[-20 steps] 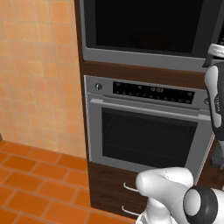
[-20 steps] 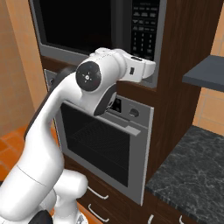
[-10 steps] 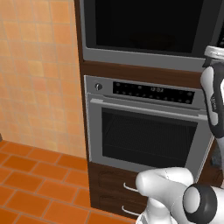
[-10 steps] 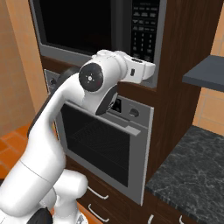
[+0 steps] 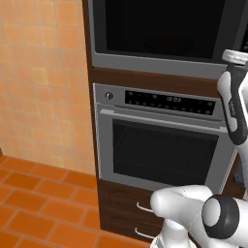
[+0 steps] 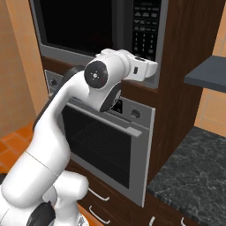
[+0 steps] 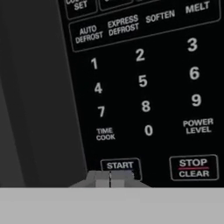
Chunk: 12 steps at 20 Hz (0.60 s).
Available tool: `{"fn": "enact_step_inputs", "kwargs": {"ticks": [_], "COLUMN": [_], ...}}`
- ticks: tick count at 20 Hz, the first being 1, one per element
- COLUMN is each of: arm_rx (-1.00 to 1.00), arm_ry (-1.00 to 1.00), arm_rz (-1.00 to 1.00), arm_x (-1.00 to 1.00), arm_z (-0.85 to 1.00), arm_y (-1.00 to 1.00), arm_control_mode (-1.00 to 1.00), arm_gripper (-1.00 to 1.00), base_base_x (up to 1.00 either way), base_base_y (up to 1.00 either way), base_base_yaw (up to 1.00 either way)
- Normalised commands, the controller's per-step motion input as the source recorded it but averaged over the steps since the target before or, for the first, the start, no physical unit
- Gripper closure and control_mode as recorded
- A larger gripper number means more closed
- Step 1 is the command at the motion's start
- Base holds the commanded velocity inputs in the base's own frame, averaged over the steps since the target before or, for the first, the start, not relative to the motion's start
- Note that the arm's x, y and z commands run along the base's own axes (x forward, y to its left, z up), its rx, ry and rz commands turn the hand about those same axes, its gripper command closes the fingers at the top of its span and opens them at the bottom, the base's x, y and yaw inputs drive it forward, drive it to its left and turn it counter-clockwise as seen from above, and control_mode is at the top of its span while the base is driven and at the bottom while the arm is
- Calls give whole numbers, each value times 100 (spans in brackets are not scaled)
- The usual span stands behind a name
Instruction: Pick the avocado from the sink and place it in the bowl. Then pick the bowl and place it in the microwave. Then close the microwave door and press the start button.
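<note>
Keypad right up close in hand view: AUTO DEFROST, EXPRESS DEFROST, SOFTEN, MELT on top row. Digits 1 to 9, 0 below, TIME COOK left, POWER LEVEL right. START button (image 7: 120, 166) at bottom, STOP CLEAR (image 7: 193, 167) beside it. Gripper (image 7: 110, 178) jaws pressed together, tips right at START's lower edge. Microwave (image 6: 88, 26) built into dark wood column, microwave door (image 5: 169, 26) shut, black glass. Steel oven (image 5: 162, 145) directly beneath. Dark speckled counter (image 6: 194, 176) to right. Orange floor tiles (image 5: 34, 203) below left.
</note>
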Motion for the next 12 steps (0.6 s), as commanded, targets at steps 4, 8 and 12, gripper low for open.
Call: {"fn": "enact_step_inputs", "kwargs": {"ticks": [4,8,12], "arm_rx": [5,1,-15], "arm_ry": [18,6,-37], "arm_rz": [16,15,0], "arm_x": [95,49,-82], "arm_z": [-22,-17,0], "arm_y": [-44,-7,79], "arm_control_mode": [-100,-100,-100], "arm_gripper": [100,100,100], "base_base_x": [0,0,0], "base_base_y": [0,0,0], "base_base_yaw": [0,0,0]}}
